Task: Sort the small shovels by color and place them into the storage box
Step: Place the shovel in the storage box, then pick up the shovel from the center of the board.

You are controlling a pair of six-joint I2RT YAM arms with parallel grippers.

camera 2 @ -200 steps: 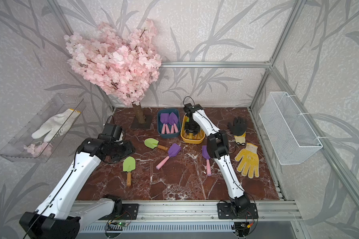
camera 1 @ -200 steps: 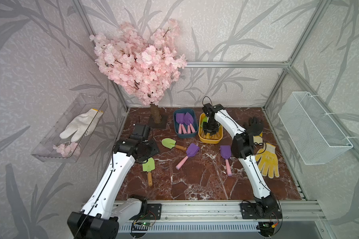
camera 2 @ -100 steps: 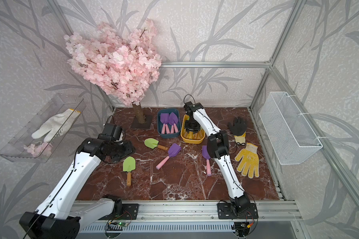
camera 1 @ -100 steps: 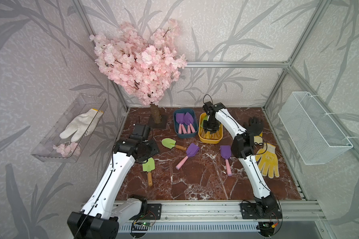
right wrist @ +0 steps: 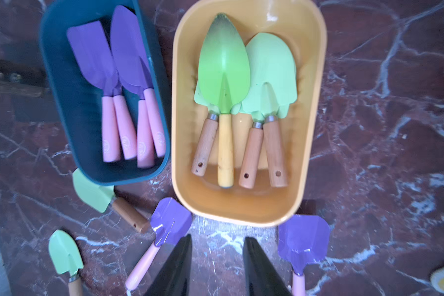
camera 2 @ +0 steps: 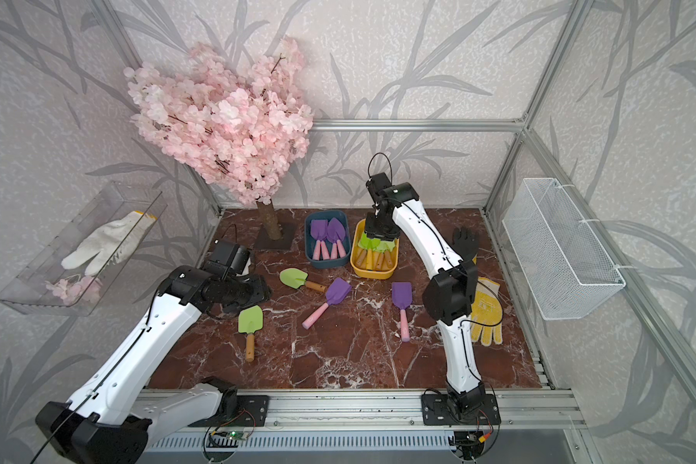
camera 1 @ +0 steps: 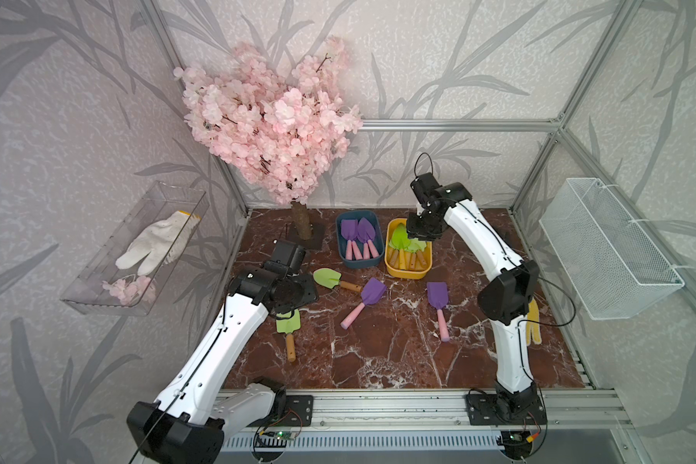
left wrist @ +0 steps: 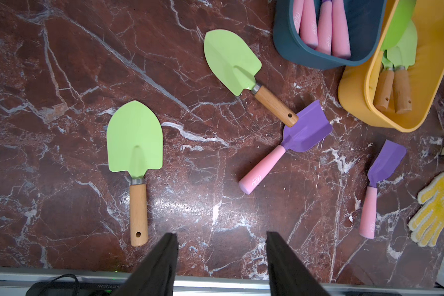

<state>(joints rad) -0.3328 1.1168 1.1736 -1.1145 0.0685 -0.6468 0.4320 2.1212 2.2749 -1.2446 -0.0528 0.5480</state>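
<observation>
Marble tabletop (camera 1: 382, 361): dark red-brown, white veins. Blue storage box (right wrist: 62, 123): dark blue; purple shovels (right wrist: 95, 59) in it have pink handles. Yellow storage box (right wrist: 182, 159); pale green shovels (right wrist: 272, 71) in it have brown wood handles, and the bright green trowel (right wrist: 224, 71) has a yellow handle. Lime-green shovel (left wrist: 135, 138) and second lime-green shovel (left wrist: 231, 61): wood handles. Purple shovel (left wrist: 306, 128) and second purple shovel (left wrist: 387, 160): pink handles. Yellow glove (camera 2: 487, 317), black glove (camera 2: 465, 241), white glove (camera 1: 157, 245). Blossom tree (camera 1: 270, 132): pink. Walls (camera 1: 459, 60): grey, leaf pattern.

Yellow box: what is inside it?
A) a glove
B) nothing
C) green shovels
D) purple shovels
C: the yellow box holds green shovels, while the purple shovels lie in the blue box.
</observation>
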